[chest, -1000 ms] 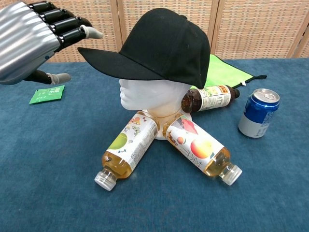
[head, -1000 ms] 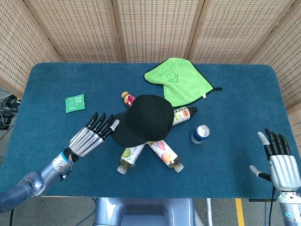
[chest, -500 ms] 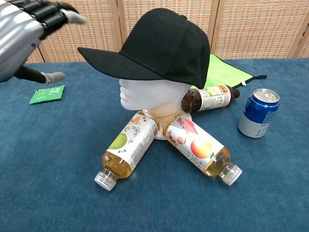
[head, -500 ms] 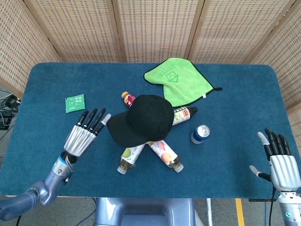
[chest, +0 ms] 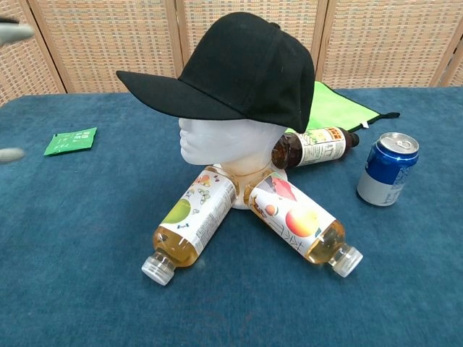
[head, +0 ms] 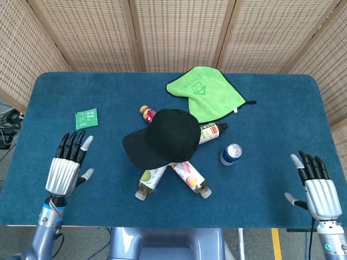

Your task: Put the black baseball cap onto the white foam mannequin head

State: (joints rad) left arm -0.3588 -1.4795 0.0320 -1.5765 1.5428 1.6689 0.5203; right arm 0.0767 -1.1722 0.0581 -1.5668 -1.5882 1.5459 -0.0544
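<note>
The black baseball cap (head: 165, 138) (chest: 239, 69) sits on the white foam mannequin head (chest: 221, 143), brim pointing left in the chest view. The mannequin head stands upright mid-table; from above the cap hides it. My left hand (head: 66, 167) hovers open near the table's front left, well apart from the cap, fingers spread; only its fingertips (chest: 11, 30) show at the left edge of the chest view. My right hand (head: 316, 187) is open at the front right corner, holding nothing.
Four drink bottles lie around the mannequin's base (chest: 194, 223) (chest: 300, 223) (chest: 311, 147). A blue can (chest: 387, 168) stands to the right. A green cloth (head: 206, 92) lies behind, and a small green packet (head: 86, 117) at the left.
My left hand has drawn back from the cap's brim toward the front left edge, leaving the cap on the mannequin head. The right hand has barely shifted.
</note>
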